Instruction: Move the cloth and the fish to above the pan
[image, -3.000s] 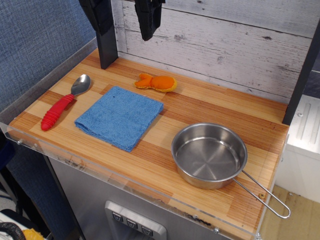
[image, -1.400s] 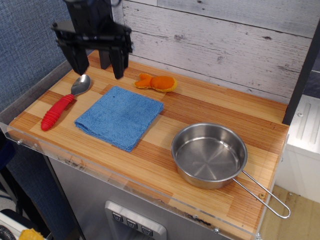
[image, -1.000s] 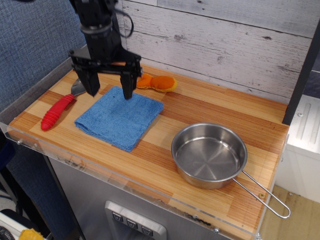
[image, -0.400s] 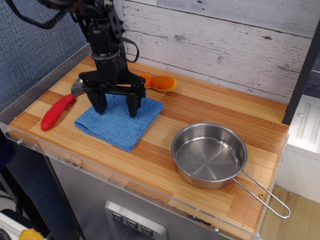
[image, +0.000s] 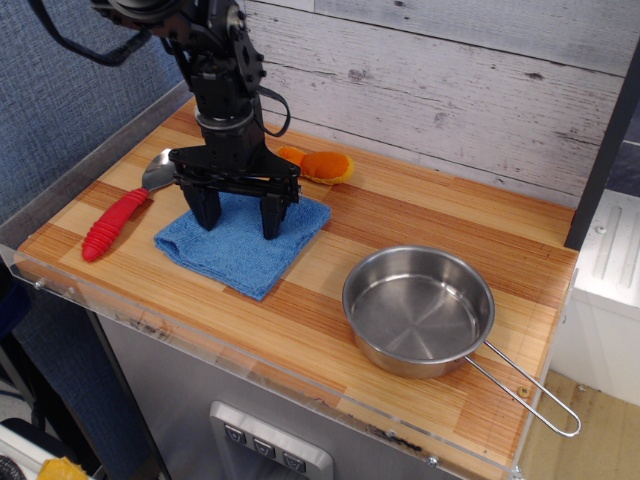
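Observation:
The blue cloth (image: 238, 256) lies flat on the wooden counter, left of centre. My gripper (image: 240, 224) is open and stands straight down on it, both fingertips on the cloth's far half, one finger (image: 272, 217) near its right edge. The orange fish (image: 318, 165) lies just behind the cloth by the wall, partly hidden by my arm. The steel pan (image: 418, 311) sits empty at the front right, its wire handle (image: 530, 396) pointing to the front right corner.
A spoon with a red handle (image: 114, 222) lies at the left edge. A white plank wall runs along the back. A black post (image: 600, 150) stands at the right. The counter's front edge has a clear plastic lip (image: 250, 360).
My gripper has come down from above the back wall onto the cloth. The cloth has shifted or bunched slightly to the right under the fingers. Fish, pan and spoon have not moved.

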